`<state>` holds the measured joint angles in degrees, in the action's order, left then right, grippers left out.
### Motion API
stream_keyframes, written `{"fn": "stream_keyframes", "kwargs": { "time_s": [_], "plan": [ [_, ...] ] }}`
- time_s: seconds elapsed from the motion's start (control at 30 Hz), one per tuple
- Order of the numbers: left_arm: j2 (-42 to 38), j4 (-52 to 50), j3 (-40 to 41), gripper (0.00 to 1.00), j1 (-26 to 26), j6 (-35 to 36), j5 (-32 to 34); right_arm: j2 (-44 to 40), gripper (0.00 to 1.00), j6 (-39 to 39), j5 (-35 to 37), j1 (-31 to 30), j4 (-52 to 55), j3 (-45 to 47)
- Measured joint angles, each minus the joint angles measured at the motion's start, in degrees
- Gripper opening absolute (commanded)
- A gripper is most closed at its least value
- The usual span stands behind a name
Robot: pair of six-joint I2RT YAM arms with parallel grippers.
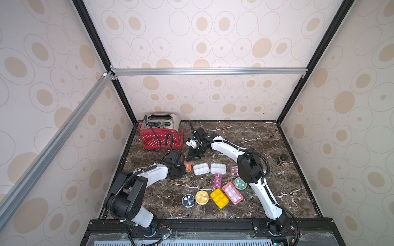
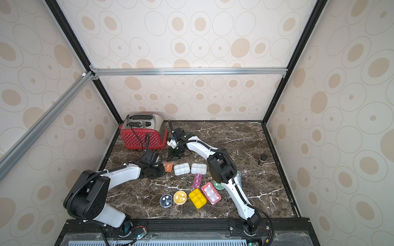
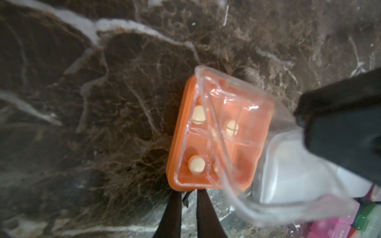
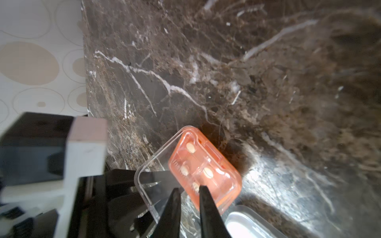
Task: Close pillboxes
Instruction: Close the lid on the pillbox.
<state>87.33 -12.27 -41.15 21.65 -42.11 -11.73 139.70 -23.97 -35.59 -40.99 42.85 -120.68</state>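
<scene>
Nearest on the marble table [image 1: 287, 191] lie a blue round pillbox [image 1: 188, 200], a yellow round pillbox [image 1: 202, 197], a yellow box [image 1: 219, 198] and a pink box [image 1: 232, 193]. Behind them sit two white boxes [image 1: 201, 169], with the orange pillbox [image 4: 224, 179] at that row's left end, its clear lid [image 4: 148, 185] half raised. The left gripper [image 3: 188, 192] is closed, its tips at the orange pillbox's edge. The right gripper [image 4: 188, 188] shows a narrow gap at the lid; whether it pinches the lid I cannot tell. Farther back stand a red toaster [image 1: 161, 133] and a jar [image 1: 282, 159].

orange pillbox [image 4: 206, 171] | clear lid [image 4: 156, 169] raised | left pincer tips at box edge
</scene>
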Motion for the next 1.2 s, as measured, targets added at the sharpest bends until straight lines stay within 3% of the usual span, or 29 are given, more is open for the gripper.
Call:
{"fn": "stream_keyframes", "kwargs": {
  "time_s": [0.17, 0.3, 0.43, 0.5, 0.57, 0.77, 0.9, 1.2],
  "plan": [
    [-3.37, -0.46, 1.86, 0.17, 0.00, -0.55, 0.48, -1.38, 0.19, -0.44, 1.57, -0.72, -1.05, 4.11],
    [-6.03, -1.05, 4.42, 0.27, 0.00, -1.05, 0.52, -2.43, 0.20, -0.87, 2.56, -1.09, -1.99, 4.96],
    [-8.90, -2.84, 5.03, 0.53, 0.00, -1.62, 0.98, -2.75, 0.24, -1.05, 3.89, -1.18, -2.14, 4.98],
    [-10.08, -3.30, 4.96, 0.68, 0.00, -1.53, 1.31, -2.97, 0.32, -1.11, 5.11, -1.16, -2.08, 4.98],
    [-10.29, -3.82, 4.50, 0.74, 0.00, -1.46, 1.73, -3.10, 0.38, -1.03, 6.23, -1.18, -1.84, 4.98],
    [-6.80, -5.57, -0.68, 0.75, -0.13, 0.22, 3.15, -3.13, 0.42, -0.79, 8.85, -1.18, -0.92, 4.98],
    [-2.51, -5.31, -4.13, 0.70, -0.20, 1.36, 3.85, -3.13, 0.41, -0.52, 10.05, -1.18, 0.13, 4.94],
    [1.77, -5.20, -4.76, 0.64, -0.39, 2.58, 4.55, -2.99, 0.39, -0.15, 10.82, -1.36, 1.09, 4.55]
  ]
}}
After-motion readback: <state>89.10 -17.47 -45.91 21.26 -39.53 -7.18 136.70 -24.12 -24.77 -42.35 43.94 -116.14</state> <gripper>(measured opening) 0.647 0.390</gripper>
